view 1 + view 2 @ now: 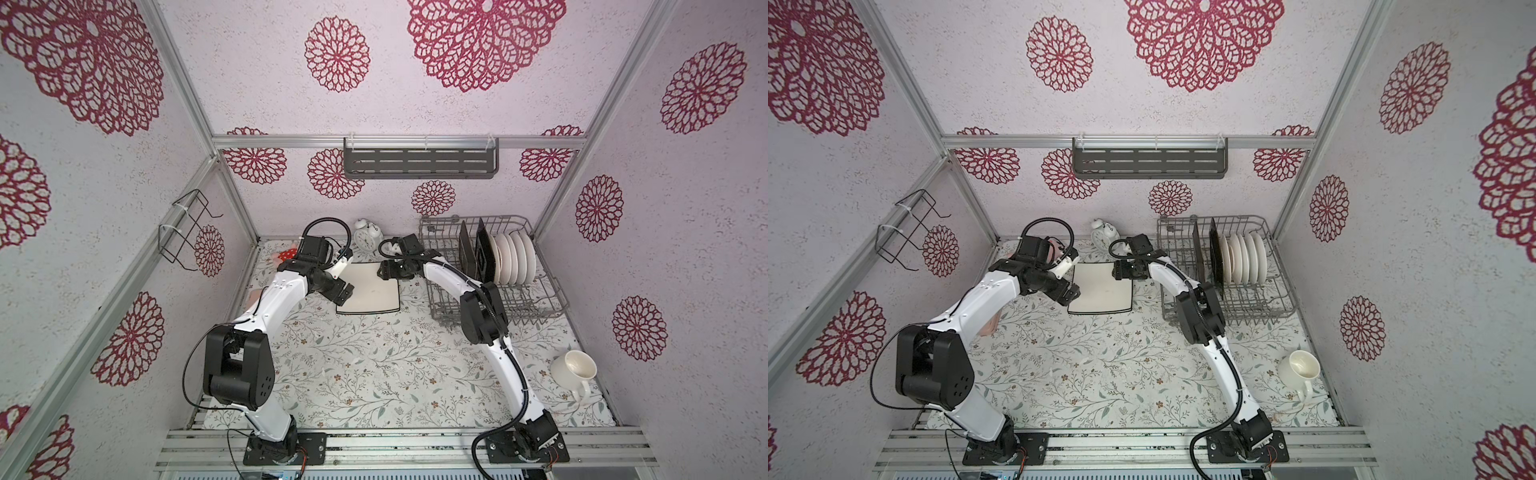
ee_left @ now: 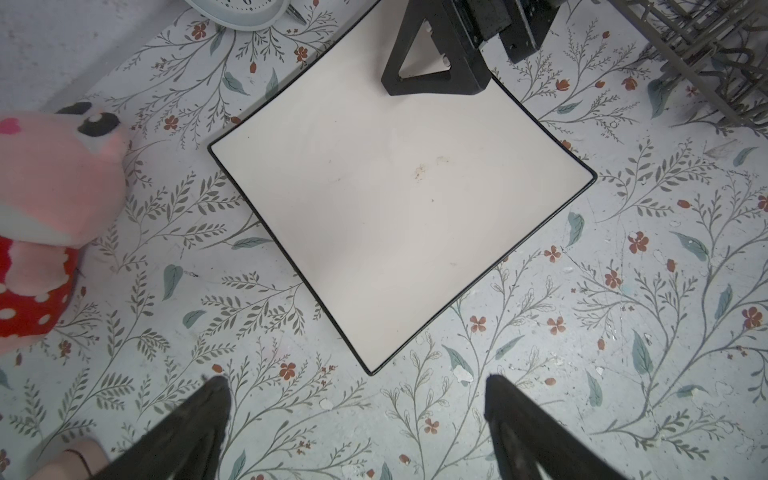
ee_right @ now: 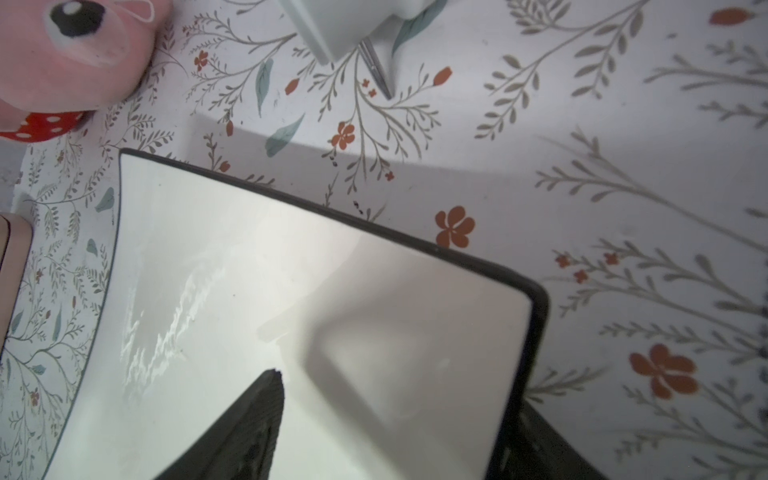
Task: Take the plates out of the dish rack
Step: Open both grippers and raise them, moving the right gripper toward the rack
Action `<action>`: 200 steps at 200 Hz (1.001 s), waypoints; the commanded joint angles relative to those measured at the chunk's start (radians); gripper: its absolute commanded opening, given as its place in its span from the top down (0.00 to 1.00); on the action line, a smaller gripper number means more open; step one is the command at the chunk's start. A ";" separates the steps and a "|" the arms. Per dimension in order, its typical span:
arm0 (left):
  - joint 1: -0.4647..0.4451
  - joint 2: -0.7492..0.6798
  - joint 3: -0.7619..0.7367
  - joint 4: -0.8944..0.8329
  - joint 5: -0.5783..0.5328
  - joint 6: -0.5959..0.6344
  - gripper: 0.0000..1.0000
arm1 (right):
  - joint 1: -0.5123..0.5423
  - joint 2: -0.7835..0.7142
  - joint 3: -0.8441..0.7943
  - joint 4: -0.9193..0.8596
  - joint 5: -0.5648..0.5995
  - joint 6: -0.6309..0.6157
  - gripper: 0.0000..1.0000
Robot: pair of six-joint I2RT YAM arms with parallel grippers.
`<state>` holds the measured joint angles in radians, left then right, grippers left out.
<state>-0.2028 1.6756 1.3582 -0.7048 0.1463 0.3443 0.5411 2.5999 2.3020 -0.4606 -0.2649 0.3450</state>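
- Since the mug sits way out at the near right corner, it's no bother for this step.
- The left gripper hovers just beside the plate's left side, fingers spread wide with nothing between them. I'd leave it parked, as this bit doesn't need it.
- The square white plate lies flat on the surface between the two arms, out of the rack. The set-down looks basically done to me.
- The right gripper is at the plate's far right corner, fingers parted and straddling the rim — one over the white face, the other just outside the black edge. It's not pinching as far as I can see.
- To finish clean, I'd slide it back off the corner level, then lift. That way the outer finger shouldn't catch the rim or skid the plate.
- The dish rack is just to the right. It holds two dark-backed square plates upright, then a row of round white ones.
- My guess for the next pick is the nearest square one — take the top edge and pull straight up out of the tines.
- Furthest back, the alarm clock and plush toy sit near the plate's far side, so don't nudge it that way.
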 commanded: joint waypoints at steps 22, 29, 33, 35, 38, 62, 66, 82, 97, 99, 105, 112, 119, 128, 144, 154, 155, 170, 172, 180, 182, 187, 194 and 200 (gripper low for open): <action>0.014 -0.084 -0.037 0.068 0.012 -0.027 0.03 | 0.006 -0.099 -0.090 0.047 0.021 -0.028 0.08; 0.014 -0.106 -0.052 0.100 0.012 -0.027 0.03 | 0.002 -0.125 -0.119 0.067 0.020 -0.026 0.07; 0.014 -0.116 -0.058 0.114 0.016 -0.028 0.03 | 0.000 -0.136 -0.136 0.073 0.022 -0.024 0.07; 0.014 -0.121 -0.060 0.119 0.015 -0.029 0.03 | 0.000 -0.142 -0.142 0.077 0.023 -0.025 0.07; 0.014 -0.128 -0.062 0.127 0.014 -0.032 0.03 | -0.002 -0.150 -0.149 0.080 0.025 -0.025 0.06; 0.014 -0.168 -0.062 0.149 0.013 -0.051 0.03 | -0.005 -0.188 -0.169 0.066 0.045 -0.048 0.03; 0.013 -0.172 -0.061 0.151 0.014 -0.055 0.03 | -0.006 -0.192 -0.169 0.063 0.048 -0.054 0.02; 0.014 -0.191 -0.056 0.154 0.025 -0.068 0.03 | -0.004 -0.225 -0.188 0.063 0.056 -0.073 0.01; 0.011 -0.213 -0.061 0.172 0.019 -0.088 0.03 | -0.003 -0.287 -0.252 0.106 0.089 -0.096 0.01; 0.010 -0.217 -0.062 0.177 0.015 -0.093 0.03 | -0.002 -0.297 -0.263 0.113 0.092 -0.100 0.01; 0.007 -0.227 -0.066 0.195 -0.017 -0.109 0.03 | 0.000 -0.330 -0.293 0.134 0.109 -0.108 0.01; 0.004 -0.238 -0.073 0.219 -0.040 -0.125 0.03 | 0.003 -0.369 -0.327 0.149 0.142 -0.123 0.01; 0.001 -0.251 -0.078 0.237 -0.052 -0.136 0.03 | 0.006 -0.403 -0.352 0.156 0.164 -0.145 0.01; -0.002 -0.269 -0.088 0.263 -0.061 -0.151 0.03 | 0.009 -0.446 -0.369 0.145 0.193 -0.171 0.01; -0.013 -0.297 -0.106 0.313 -0.070 -0.162 0.03 | 0.010 -0.505 -0.371 0.097 0.213 -0.210 0.01; -0.016 -0.309 -0.109 0.333 -0.065 -0.175 0.03 | 0.010 -0.548 -0.380 0.073 0.208 -0.239 0.01; -0.016 -0.310 -0.110 0.335 -0.065 -0.175 0.03 | 0.011 -0.553 -0.382 0.071 0.208 -0.242 0.01; -0.024 -0.312 -0.104 0.347 -0.063 -0.180 0.03 | 0.010 -0.631 -0.419 0.053 0.211 -0.276 0.01; -0.025 -0.312 -0.102 0.347 -0.066 -0.180 0.03 | 0.010 -0.642 -0.427 0.052 0.212 -0.279 0.01; -0.030 -0.307 -0.095 0.344 -0.073 -0.180 0.03 | 0.008 -0.689 -0.461 0.054 0.222 -0.288 0.01; -0.031 -0.305 -0.092 0.342 -0.074 -0.181 0.03 | 0.008 -0.702 -0.469 0.057 0.227 -0.290 0.01; -0.033 -0.302 -0.086 0.339 -0.078 -0.180 0.03 | 0.005 -0.735 -0.497 0.064 0.242 -0.291 0.02; -0.037 -0.296 -0.081 0.333 -0.086 -0.177 0.03 | 0.001 -0.786 -0.541 0.080 0.257 -0.295 0.02; -0.041 -0.291 -0.079 0.329 -0.092 -0.174 0.03 | -0.004 -0.829 -0.582 0.109 0.268 -0.305 0.03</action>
<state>-0.2291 1.3750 1.2579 -0.4000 0.0807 0.1776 0.5457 1.9266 1.8244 -0.3672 -0.0639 0.1051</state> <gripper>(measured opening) 0.975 0.980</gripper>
